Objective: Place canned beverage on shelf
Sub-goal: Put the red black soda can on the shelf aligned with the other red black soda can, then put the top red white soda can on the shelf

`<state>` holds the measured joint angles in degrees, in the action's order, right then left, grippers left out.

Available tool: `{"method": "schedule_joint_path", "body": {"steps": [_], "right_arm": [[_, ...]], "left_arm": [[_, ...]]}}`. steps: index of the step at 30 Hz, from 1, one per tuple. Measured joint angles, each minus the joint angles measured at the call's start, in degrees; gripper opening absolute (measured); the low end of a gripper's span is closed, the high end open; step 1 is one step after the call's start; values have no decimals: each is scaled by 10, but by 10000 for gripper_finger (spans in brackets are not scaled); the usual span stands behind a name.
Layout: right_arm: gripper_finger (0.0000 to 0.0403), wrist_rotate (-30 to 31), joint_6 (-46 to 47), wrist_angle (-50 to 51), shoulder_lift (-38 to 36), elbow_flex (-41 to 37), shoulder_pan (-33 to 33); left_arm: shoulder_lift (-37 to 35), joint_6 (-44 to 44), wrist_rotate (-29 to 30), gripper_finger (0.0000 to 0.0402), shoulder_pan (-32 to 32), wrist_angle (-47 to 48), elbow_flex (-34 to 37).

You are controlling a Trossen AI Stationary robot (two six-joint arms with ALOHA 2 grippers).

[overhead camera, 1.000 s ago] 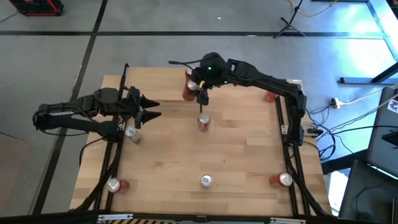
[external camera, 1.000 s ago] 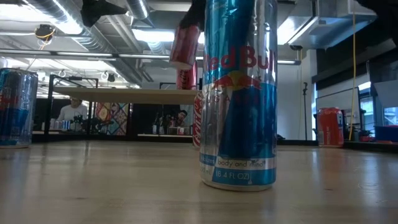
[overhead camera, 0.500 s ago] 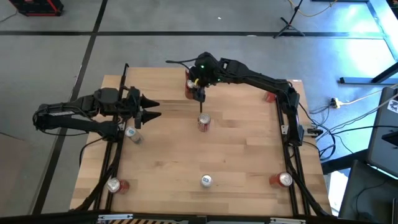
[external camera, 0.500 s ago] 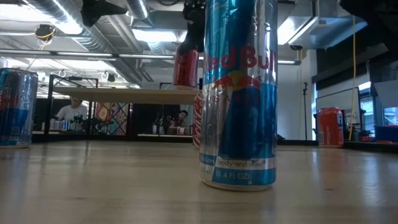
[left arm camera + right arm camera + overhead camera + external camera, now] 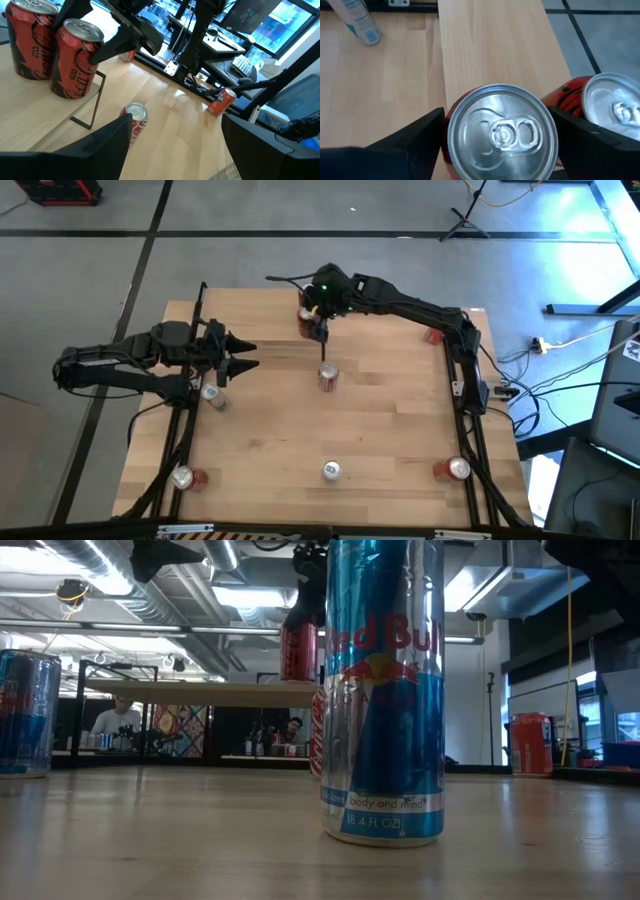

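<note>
- High view: my left gripper [image 5: 247, 355] hovers over the table's left side, fingers parted, holding nothing.
- My right gripper [image 5: 318, 320] releases a red can [image 5: 501, 132] on the shelf [image 5: 495, 47], far centre, beside another red can [image 5: 612, 112].

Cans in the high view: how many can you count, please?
8 cans: two at the shelf, one at the right gripper, one beside; one mid-table; one by the left gripper; three along the near edge; one far right. More may be hidden.
</note>
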<state>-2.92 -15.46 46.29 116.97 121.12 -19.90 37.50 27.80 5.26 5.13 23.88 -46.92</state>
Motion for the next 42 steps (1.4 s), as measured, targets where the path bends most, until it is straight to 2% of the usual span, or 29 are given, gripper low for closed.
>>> {"method": "schedule_joint_path", "body": {"steps": [4, 11, 16, 19, 24, 28, 31, 36, 40, 42], "right_arm": [[347, 0, 0, -7, 0, 0, 0], [345, 0, -12, -11, -4, 0, 1], [346, 2, -13, 7, -37, 0, 10], [346, 6, -9, 24, -59, 0, 14], [346, -2, 27, 84, -108, 0, 20], [346, -40, 65, 153, -150, 0, 28], [347, -45, 78, 197, -174, -6, 49], [347, -10, 91, 217, -221, -64, 86], [347, 14, 112, 207, -284, -151, 113], [347, 22, 125, 198, -324, -206, 126]], "left_arm": [[0, -4, 0, 300, 0, 0, 0], [0, -5, 0, 300, 0, 0, 0], [0, -5, 2, 300, 0, 0, 0], [0, -5, 26, 300, 0, -5, 0], [0, -3, 69, 300, 0, -27, 0], [12, -25, 71, 300, 0, -65, 0], [45, -33, 59, 300, -5, -102, -1], [122, -40, 43, 300, -24, -165, -1], [180, -30, 47, 300, -55, -207, -1], [207, -15, 63, 300, -71, -197, -14]]}}
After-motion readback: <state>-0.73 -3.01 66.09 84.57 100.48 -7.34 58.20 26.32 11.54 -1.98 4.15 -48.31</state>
